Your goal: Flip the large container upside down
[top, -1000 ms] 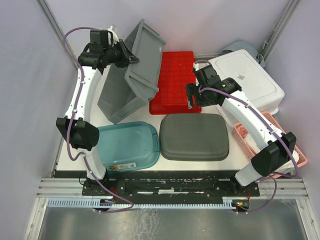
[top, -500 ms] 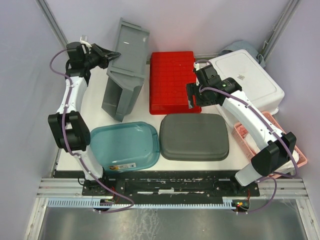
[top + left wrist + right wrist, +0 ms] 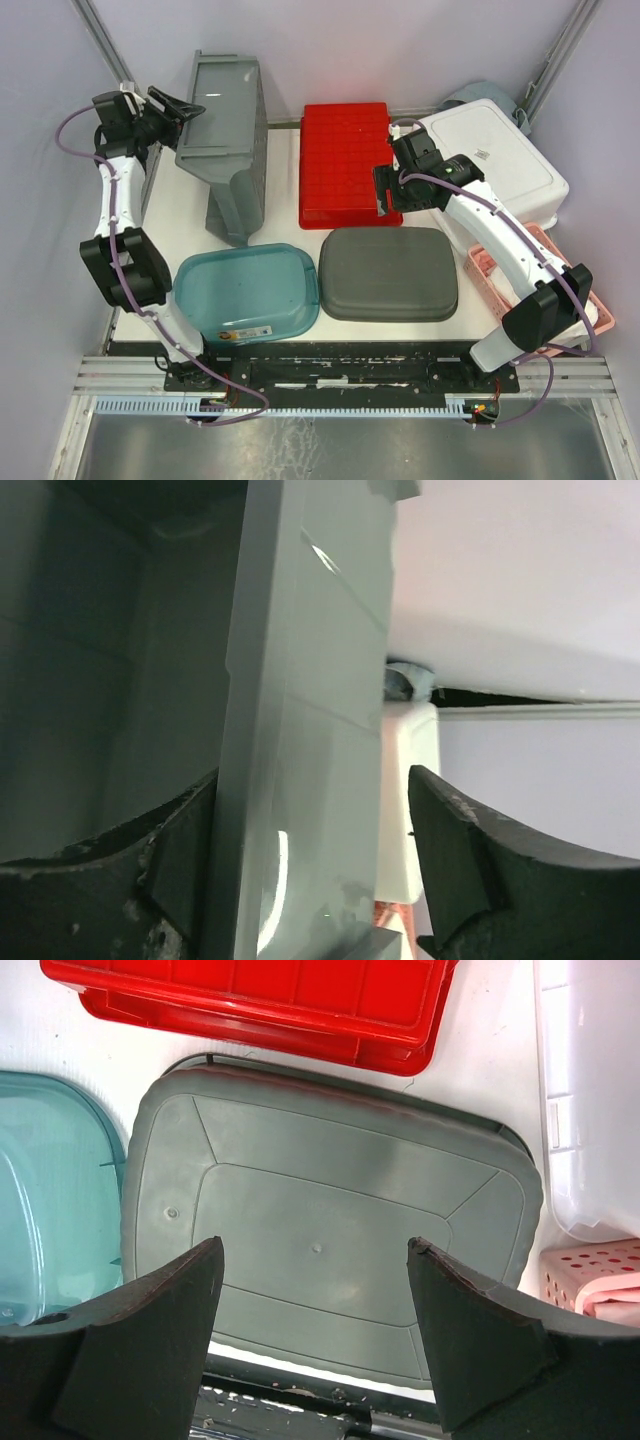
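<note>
While our left gripper [image 3: 178, 104] straddles a wall of the grey bin [image 3: 235, 150] — jaws parted — our right gripper [image 3: 315, 1250] hovers wide open.

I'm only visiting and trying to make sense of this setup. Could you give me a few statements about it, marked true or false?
1. The left tool straddles a wall of the grey bin. True.
2. The right tool is gripping the red crate. False: it hangs open and empty near the dark grey tub.
3. The teal tub sits beside the dark grey tub. True.
4. The grey bin rests flat on its base. False: it is tipped up on its side.
5. The pink basket is on the left. False: it is on the right, by the white bin.
</note>
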